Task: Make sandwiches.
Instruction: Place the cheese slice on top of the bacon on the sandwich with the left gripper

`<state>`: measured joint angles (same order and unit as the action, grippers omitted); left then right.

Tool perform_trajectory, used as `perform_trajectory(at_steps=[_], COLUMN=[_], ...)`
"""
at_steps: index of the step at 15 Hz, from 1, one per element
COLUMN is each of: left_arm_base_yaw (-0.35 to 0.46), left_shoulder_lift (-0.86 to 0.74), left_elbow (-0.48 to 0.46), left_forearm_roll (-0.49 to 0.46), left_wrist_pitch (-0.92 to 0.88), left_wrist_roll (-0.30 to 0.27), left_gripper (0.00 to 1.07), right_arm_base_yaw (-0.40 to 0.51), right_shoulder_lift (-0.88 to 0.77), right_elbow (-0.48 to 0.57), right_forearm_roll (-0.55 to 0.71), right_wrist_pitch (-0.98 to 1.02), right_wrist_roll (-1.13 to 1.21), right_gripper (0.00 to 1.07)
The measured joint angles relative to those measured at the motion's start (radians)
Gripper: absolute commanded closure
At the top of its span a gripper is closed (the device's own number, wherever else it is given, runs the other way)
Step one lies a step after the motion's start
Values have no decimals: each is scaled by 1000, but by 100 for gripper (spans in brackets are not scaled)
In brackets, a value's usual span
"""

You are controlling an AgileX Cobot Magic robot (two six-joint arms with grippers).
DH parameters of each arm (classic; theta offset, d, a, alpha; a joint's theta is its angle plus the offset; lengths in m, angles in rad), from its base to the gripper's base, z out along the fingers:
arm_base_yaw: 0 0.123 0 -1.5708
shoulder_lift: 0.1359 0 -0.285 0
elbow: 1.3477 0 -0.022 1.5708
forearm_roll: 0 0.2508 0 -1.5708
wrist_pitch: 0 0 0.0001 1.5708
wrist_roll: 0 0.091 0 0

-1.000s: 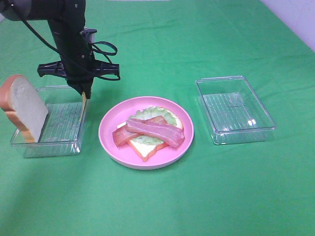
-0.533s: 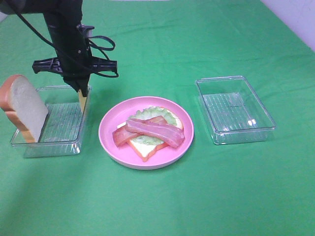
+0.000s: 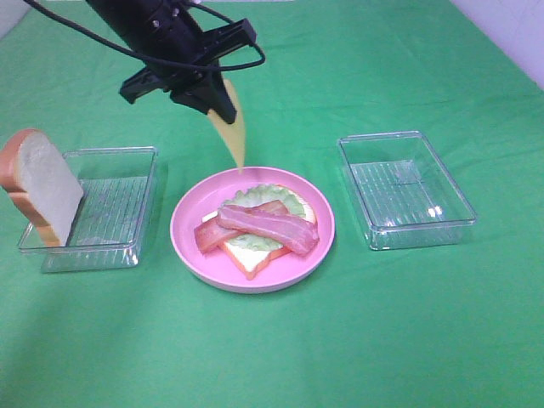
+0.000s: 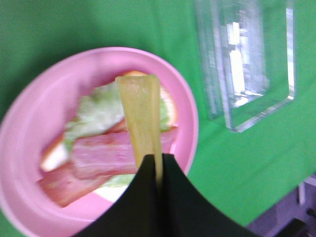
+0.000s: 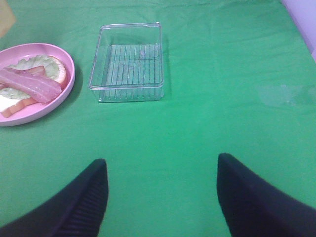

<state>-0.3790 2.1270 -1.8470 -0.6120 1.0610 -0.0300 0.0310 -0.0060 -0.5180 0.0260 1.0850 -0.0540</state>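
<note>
- Swinging away from the left tray (image 3: 110, 151), where it was hanging half a second ago, the left tool (image 3: 224, 106) is now tilting above the far side of the pink plate (image 3: 189, 231).
- At that clear, ribbed tray's left end, a white bread slice (image 3: 41, 183) with an orange-brown crust is standing on edge and leaning.
- Narrowed jaws are pinching a thin, smooth yellow cheese slice (image 3: 235, 134), which is dangling just over the plate's far rim.
- On the round plate the open sandwich (image 3: 246, 255) is sitting: bread below, frilly pale lettuce (image 3: 255, 195), and two glossy reddish bacon strips (image 3: 268, 225) on top.
- Looking down the cheese, the left wrist view is showing it lining up over the lettuce and bacon.
- Right of the plate, a second clear rectangular tray (image 3: 382, 136) is lying apart from it.
- Only the left wrist view is showing the right tool (image 5: 160, 197), dark fingers spreading wide over bare cloth.
- Smooth green cloth is covering the counter (image 3: 382, 340); a pale wall is edging the far right corner.
</note>
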Motion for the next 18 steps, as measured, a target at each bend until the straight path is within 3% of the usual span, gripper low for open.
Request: perform_trajectory(at_steps=[1, 3, 6, 9, 12, 15, 16, 17, 18], left_arm_base_yaw=[-2, -28, -60, -73, -72, -72, -72, -72, -72], left_shoulder_lift=[16, 74, 133, 189, 201, 201, 201, 200, 200], left_elbow=[0, 0, 0, 0, 0, 0, 0, 0, 0], left_forearm_roll=[-100, -277, -282, -210, -25, 82, 90, 94, 94], left_wrist_pitch=[0, -1, -1, 3, 11, 14, 14, 14, 14], left_wrist_roll=[93, 204, 215, 211, 121, 52, 37, 30, 30], left_gripper=[107, 107, 107, 107, 107, 107, 92, 70, 70], right_arm_base_yaw=[0, 0, 0, 0, 0, 0, 0, 0, 0], right_shoulder_lift=[0, 0, 0, 0, 0, 0, 0, 0, 0], right_elbow=[0, 0, 0, 0, 0, 0, 0, 0, 0], right_forearm_roll=[0, 0, 0, 0, 0, 0, 0, 0, 0], right_wrist_pitch=[0, 0, 0, 0, 0, 0, 0, 0, 0], right_wrist_roll=[0, 0, 0, 0, 0, 0, 0, 0, 0], right_gripper=[47, 47, 47, 47, 47, 47, 47, 47, 47])
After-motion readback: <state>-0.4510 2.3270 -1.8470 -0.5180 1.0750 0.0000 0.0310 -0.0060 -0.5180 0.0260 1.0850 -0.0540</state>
